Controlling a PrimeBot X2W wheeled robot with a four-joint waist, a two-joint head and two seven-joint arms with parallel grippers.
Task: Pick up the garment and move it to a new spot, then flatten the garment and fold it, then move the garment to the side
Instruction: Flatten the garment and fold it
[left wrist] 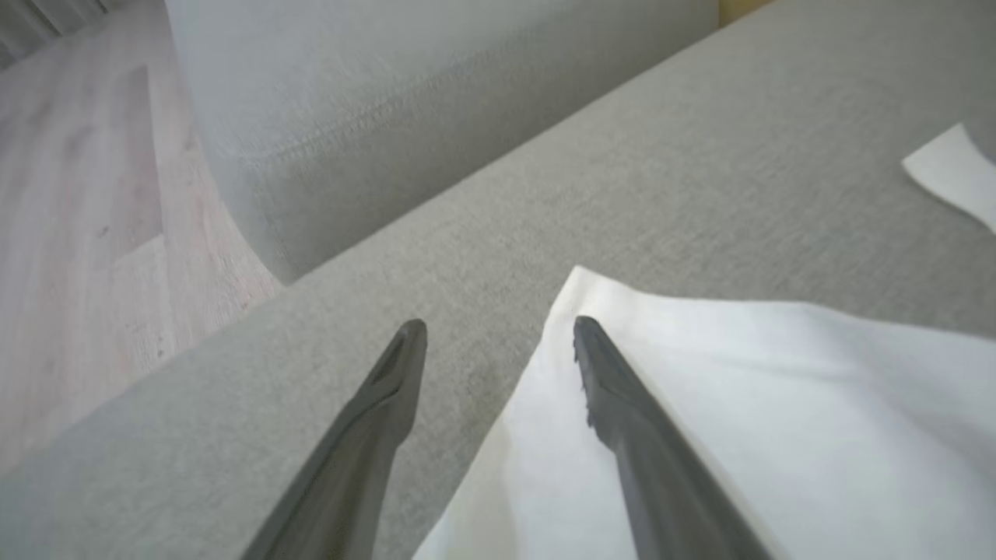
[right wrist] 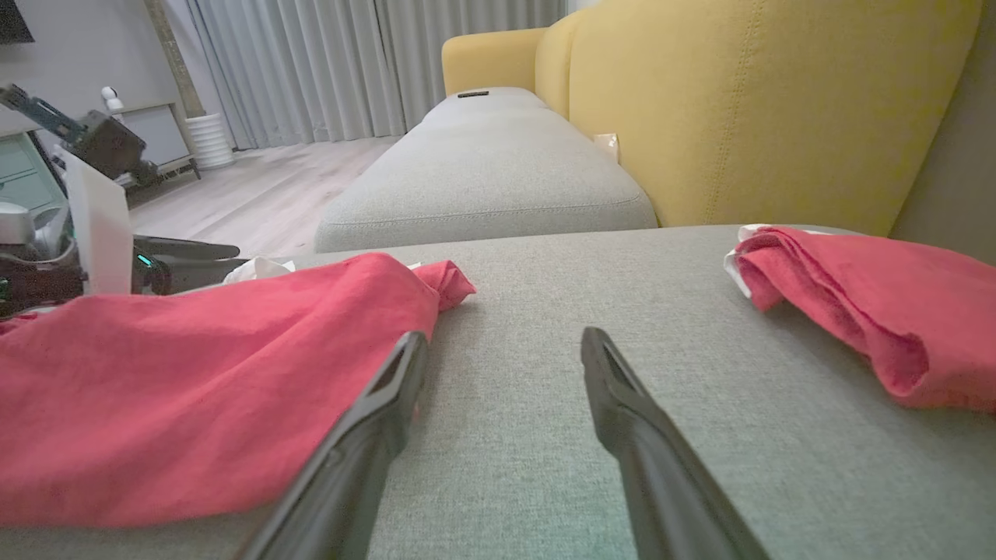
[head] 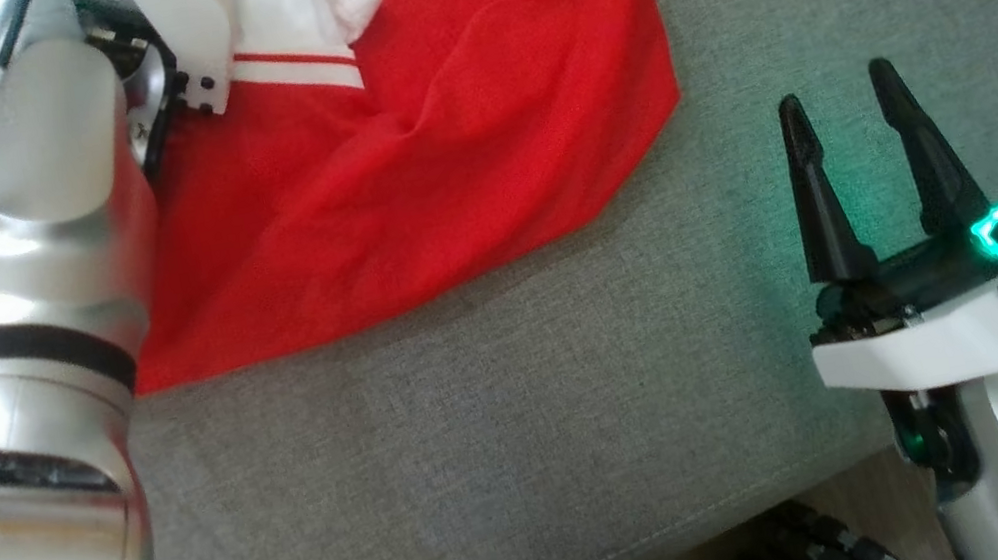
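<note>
I'm seeing the red shirt (head: pixel 438 158) lying rumpled on the sofa seat (head: pixel 535 436), left pincer (left wrist: pixel 498 327) hovering wide open over its white edge, right pincer (head: pixel 835 87) open beside it, both empty; flattening, folding and side-move looking pending.

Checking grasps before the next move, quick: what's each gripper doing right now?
Left gripper: open, holding nothing, fingers apart over the white edge of the garment.
Right gripper: open, empty, over the grey cushion beside the garment.

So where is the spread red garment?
The garment lies upper left in the head view, on the seat, partly hidden by the left arm; the right gripper is apart, to its right.
</note>
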